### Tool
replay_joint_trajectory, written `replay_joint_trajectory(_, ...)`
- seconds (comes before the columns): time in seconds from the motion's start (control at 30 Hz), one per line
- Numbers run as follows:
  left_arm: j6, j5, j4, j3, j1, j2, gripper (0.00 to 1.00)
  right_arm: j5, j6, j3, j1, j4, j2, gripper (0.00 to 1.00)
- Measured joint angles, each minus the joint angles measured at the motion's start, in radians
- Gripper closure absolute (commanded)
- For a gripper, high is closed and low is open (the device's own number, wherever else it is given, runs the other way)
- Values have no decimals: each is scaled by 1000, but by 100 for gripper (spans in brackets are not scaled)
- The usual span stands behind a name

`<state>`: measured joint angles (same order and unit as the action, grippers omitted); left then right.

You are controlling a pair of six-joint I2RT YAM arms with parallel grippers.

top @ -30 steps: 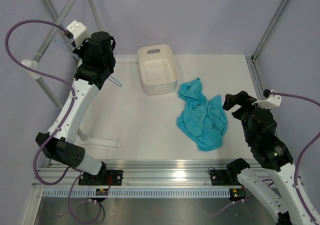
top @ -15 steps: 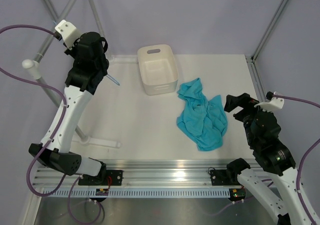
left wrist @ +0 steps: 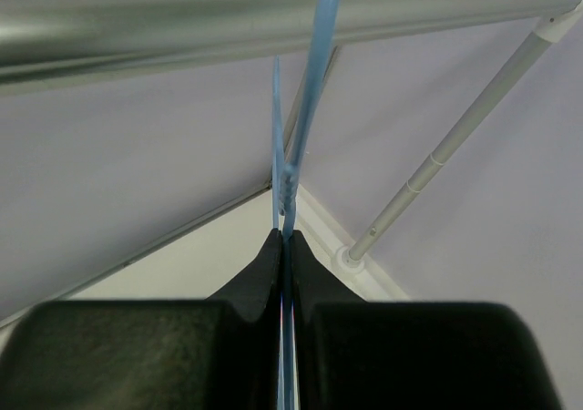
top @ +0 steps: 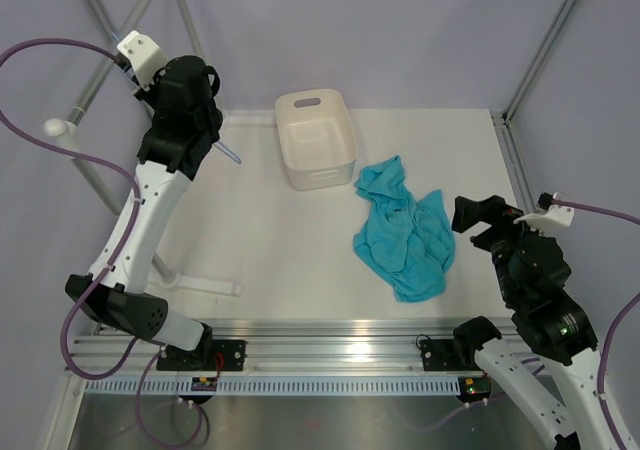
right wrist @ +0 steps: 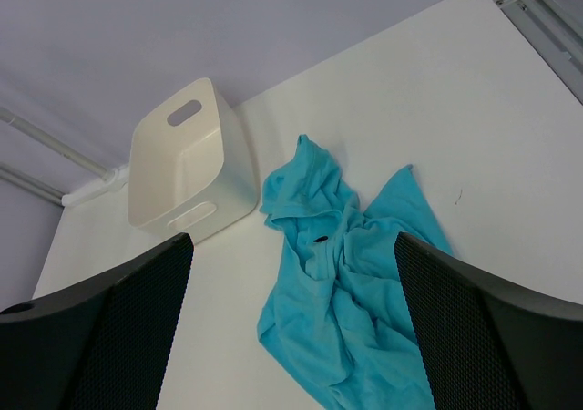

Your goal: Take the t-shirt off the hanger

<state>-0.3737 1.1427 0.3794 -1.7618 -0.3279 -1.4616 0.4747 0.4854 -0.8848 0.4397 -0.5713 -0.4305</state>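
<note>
Item one, the t-shirt [top: 405,235]: teal, short-sleeved, off the hanger [left wrist: 305,137] and lying crumpled on the white table [top: 250,240], just beside the near-right corner of the white tub [top: 316,138]; you cannot tell whether cloth and tub touch. Item two, the hanger: thin light-blue wire, bare, raised well to the left of the tub. Your left gripper [left wrist: 284,237] is clamped tight on the wire, which rises from between the black fingers [left wrist: 255,269] and crosses in front of the grey rack pole [left wrist: 182,23]; you cannot tell whether its hook rests on that pole. Item three, your right gripper [right wrist: 291,241]: jaws spread wide, holding nothing, poised above the table to the right of the tub and nearer to you, on the far side of the t-shirt from the tub. Item four, the tub: open side up, with a slot handle in its far wall.
</note>
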Motion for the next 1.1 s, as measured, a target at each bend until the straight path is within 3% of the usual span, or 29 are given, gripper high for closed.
replay_joint_trajectory(0.83, 44, 8, -43, 10, 47, -47, 100, -24, -2, 28, 0, -3, 71, 1)
replay_joint_trajectory(0.97, 40, 9, -48, 17, 52, -50, 87, -24, -3, 28, 0, -3, 76, 1)
replay_joint_trajectory(1.1, 37, 9, -54, 33, 64, -50, 87, -25, -3, 31, 0, -3, 77, 1)
